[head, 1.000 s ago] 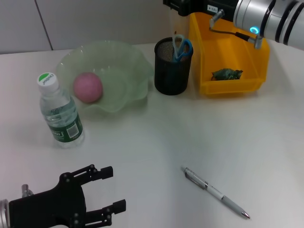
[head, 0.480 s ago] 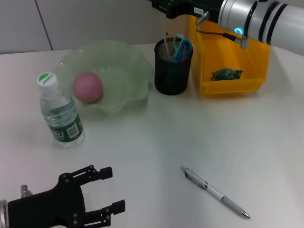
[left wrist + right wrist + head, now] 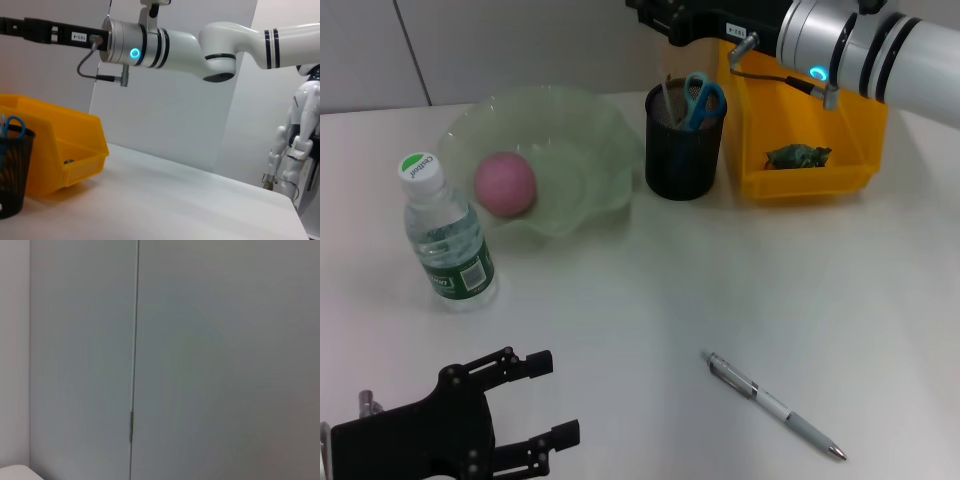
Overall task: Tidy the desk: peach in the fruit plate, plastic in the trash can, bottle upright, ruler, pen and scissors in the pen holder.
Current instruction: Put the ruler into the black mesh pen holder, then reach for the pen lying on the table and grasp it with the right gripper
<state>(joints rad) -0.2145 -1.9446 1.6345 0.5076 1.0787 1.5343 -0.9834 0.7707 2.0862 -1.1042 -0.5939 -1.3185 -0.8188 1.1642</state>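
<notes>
You're looking at a white desk [image 3: 650,290] backed by a pale wall. Right gripper [image 3: 660,15] is hanging above the black mesh pen holder [image 3: 684,142], can't tell its finger state. Blue-handled scissors [image 3: 701,97] and a clear ruler [image 3: 669,100] are sitting inside. The silver pen [image 3: 772,404] is lying flat near you. Left gripper [image 3: 525,400] is resting low, fingers spread, holding nothing.

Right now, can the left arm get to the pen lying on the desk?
Probably yes. The pen lies alone on bare desk, with nothing between it and the left gripper, whose fingers stand open and point that way.
</notes>
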